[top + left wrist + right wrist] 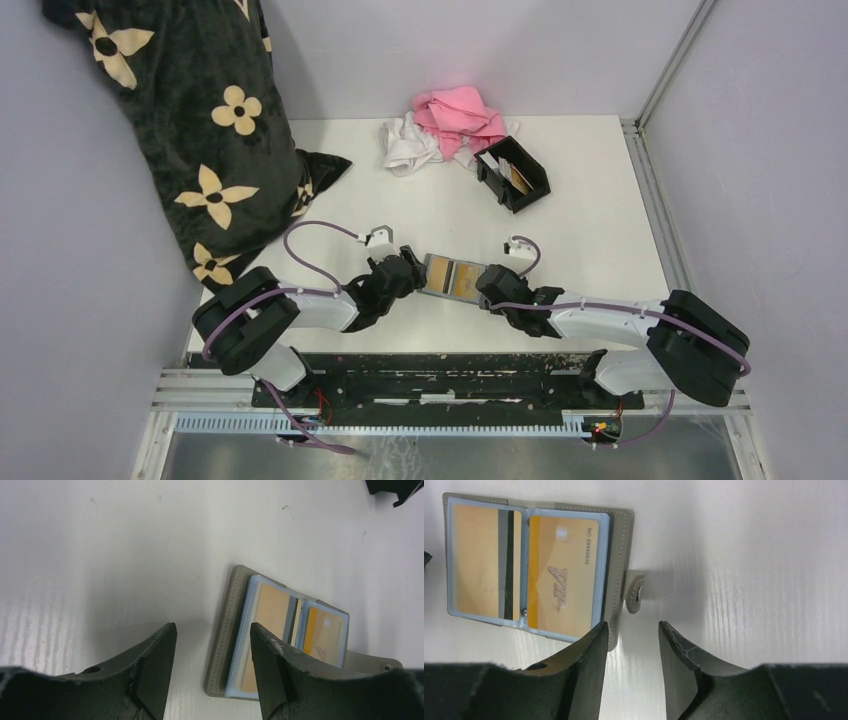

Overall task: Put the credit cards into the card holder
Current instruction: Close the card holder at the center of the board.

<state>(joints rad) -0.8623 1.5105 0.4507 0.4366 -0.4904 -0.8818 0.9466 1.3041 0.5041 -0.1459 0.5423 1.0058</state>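
A grey folding wallet (pixel 452 275) lies open and flat on the white table between my two grippers. Its clear sleeves hold two tan/orange credit cards, one with a dark stripe (pixel 479 560) and one printed VIP (pixel 564 575). The black card holder (pixel 513 172) stands at the back right with cards (pixel 516 176) upright in it. My left gripper (pixel 212 626) is open, and the wallet's grey left edge (pixel 225 645) lies under the gap between its jaws. My right gripper (pixel 633 625) is open just below the wallet's snap tab (pixel 636 590), with nothing between its jaws.
A pink and a white cloth (pixel 445 128) lie bunched at the back, just left of the card holder. A dark flowered blanket (pixel 205 130) covers the far left corner. Walls close in the table (pixel 580 240) at the back and both sides.
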